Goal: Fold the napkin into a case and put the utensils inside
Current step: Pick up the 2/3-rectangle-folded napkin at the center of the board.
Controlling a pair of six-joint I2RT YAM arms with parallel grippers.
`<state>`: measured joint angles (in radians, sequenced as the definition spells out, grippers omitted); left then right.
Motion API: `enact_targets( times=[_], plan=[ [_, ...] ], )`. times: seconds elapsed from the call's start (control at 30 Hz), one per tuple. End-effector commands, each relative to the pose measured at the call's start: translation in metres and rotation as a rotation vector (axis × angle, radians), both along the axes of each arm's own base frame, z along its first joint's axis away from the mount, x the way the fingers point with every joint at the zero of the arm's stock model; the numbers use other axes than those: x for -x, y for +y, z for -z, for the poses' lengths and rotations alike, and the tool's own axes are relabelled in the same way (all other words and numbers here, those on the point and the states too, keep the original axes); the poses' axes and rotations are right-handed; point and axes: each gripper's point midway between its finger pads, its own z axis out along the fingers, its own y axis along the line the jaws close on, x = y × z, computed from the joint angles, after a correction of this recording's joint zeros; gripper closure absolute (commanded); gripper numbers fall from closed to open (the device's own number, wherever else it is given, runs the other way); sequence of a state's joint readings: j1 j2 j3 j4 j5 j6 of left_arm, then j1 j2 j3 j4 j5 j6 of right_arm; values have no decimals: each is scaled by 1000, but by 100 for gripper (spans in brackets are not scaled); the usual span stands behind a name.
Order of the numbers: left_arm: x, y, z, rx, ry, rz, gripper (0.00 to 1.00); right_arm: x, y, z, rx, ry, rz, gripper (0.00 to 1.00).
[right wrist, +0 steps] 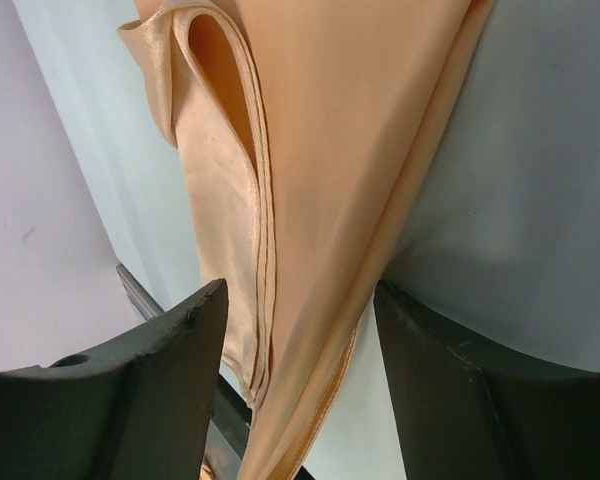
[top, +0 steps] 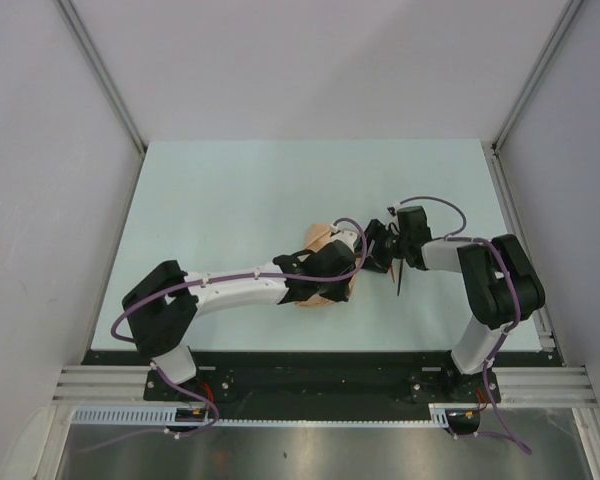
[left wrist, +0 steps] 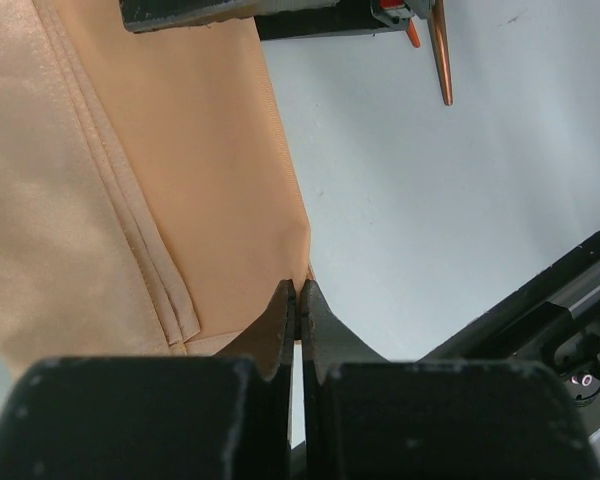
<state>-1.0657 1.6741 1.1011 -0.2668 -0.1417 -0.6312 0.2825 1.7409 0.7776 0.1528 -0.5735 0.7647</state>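
The peach-orange napkin (top: 318,238) lies folded in layers at mid-table, mostly under both grippers. In the left wrist view the napkin (left wrist: 160,170) lies flat, stitched hems showing. My left gripper (left wrist: 298,290) is shut with its tips pinched at the cloth's near right edge; it also shows from above (top: 350,262). My right gripper (right wrist: 300,290) is open, its jaws straddling a folded edge of the napkin (right wrist: 320,180), whose top layer gapes like a pocket. A thin reddish-brown utensil (top: 401,275) lies right of the cloth on the table, also in the left wrist view (left wrist: 442,60). A second utensil lies beside it.
The pale green table (top: 230,200) is walled in by grey panels at left, right and back. A black rail (left wrist: 540,300) runs along the near edge by the arm bases. The right arm's elbow (top: 500,280) stands near the table's right edge.
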Motion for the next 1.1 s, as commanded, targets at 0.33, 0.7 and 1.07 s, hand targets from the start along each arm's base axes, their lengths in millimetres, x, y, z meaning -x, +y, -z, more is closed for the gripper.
enact_targets(
  times=[0.33, 0.7, 1.07],
  plan=[
    [0, -4, -23, 78, -4, -5, 100, 39, 5, 16, -36, 58, 35, 34],
    [5, -3, -20, 85, 12, 1, 100, 9, -5, 19, -76, -11, 93, 46],
    [11, -12, -20, 133, 34, 33, 100, -17, -1, 14, -78, -77, 34, 78]
  ],
)
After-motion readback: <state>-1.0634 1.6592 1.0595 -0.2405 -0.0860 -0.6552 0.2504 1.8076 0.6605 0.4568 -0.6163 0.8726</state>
